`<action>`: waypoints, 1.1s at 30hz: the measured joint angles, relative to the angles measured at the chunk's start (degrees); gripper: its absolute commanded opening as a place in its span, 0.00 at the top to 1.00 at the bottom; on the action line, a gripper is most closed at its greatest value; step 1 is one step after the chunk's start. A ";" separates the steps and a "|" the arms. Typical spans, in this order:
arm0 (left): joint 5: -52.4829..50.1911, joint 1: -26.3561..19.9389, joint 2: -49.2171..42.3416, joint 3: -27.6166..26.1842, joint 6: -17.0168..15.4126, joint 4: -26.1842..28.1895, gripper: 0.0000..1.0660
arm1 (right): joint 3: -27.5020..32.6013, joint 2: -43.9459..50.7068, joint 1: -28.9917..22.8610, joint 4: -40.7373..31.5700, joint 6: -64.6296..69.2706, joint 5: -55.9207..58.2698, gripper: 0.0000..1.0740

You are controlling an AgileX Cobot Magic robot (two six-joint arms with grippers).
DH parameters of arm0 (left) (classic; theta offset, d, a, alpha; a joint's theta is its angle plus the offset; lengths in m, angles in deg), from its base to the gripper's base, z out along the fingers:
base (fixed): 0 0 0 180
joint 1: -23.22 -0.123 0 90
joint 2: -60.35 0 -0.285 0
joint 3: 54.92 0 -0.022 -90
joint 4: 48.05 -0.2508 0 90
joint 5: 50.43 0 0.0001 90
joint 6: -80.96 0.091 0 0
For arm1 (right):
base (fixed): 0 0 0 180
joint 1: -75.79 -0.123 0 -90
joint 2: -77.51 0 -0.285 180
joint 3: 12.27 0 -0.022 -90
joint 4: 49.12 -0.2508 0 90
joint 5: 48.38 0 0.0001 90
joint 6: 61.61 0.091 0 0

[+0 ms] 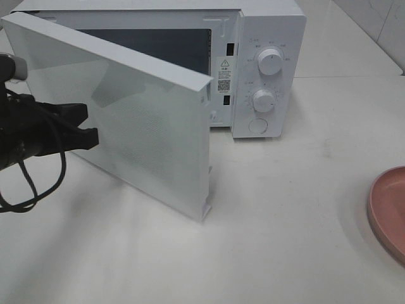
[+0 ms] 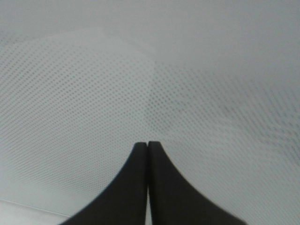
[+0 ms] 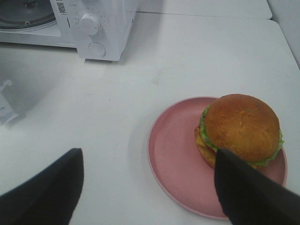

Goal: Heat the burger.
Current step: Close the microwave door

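The burger (image 3: 241, 127), with its golden-brown bun and green lettuce, sits on the pink plate (image 3: 173, 159) in the right wrist view. It is out of the exterior view, where only the plate's edge (image 1: 389, 209) shows at the right. My right gripper (image 3: 147, 157) is open and empty above the plate, with one finger (image 3: 248, 197) close beside the burger. The white microwave (image 1: 266, 63) stands at the back with its door (image 1: 139, 120) partly open. My left gripper (image 1: 88, 125) is shut and empty, its tips (image 2: 148, 145) close to the door's dotted outer face.
The open door reaches far out over the white table (image 1: 272, 240) towards the front. The microwave's two knobs (image 1: 271, 61) and button face forward. Its glass turntable (image 3: 23, 11) shows inside the cavity. A tiled wall runs at the back right.
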 measured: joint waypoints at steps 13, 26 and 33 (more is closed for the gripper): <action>-0.92 8.71 6.19 -8.71 5.21 10.20 1.00 | 0.00 0.00 0.00 0.00 0.00 0.00 0.30; 2.86 12.72 13.69 -21.54 5.61 13.81 1.00 | 0.00 0.00 0.00 0.00 0.00 0.00 0.30; 3.38 13.87 16.79 -25.55 5.61 13.98 1.00 | 0.00 0.00 0.00 0.00 0.00 0.00 0.30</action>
